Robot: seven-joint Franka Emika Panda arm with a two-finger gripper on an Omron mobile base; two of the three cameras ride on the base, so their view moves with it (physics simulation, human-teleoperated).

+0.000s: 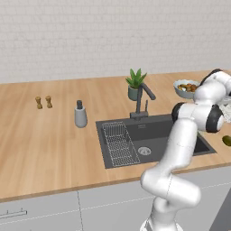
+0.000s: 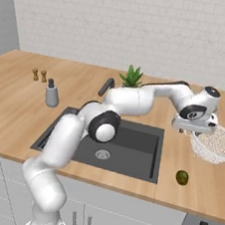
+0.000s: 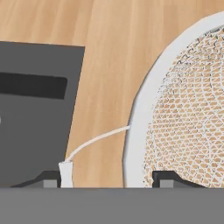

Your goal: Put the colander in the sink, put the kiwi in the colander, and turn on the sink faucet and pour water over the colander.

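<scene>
The white perforated colander (image 2: 214, 143) rests on the wooden counter to the right of the dark sink (image 2: 131, 139). My gripper (image 2: 195, 132) is down at its left edge. In the hand view the gripper (image 3: 109, 179) straddles the colander (image 3: 188, 109) where a thin wire handle meets the rim: one fingertip (image 3: 51, 180) touches the handle's end and the other sits just inside the rim. The kiwi (image 2: 181, 177) lies on the counter in front of the colander, near the counter edge; the kiwi (image 1: 227, 140) also sits at the far right of the left base view. The faucet (image 1: 143, 97) stands behind the sink (image 1: 158, 135), with no stream from its spout.
A wire rack (image 1: 119, 144) lies in the sink's left part. A grey-blue fruit bowl (image 1: 186, 88) and a potted plant (image 1: 135, 83) stand behind the sink. A soap dispenser (image 1: 80, 115) and two small shakers (image 1: 43, 102) are on the counter to the left.
</scene>
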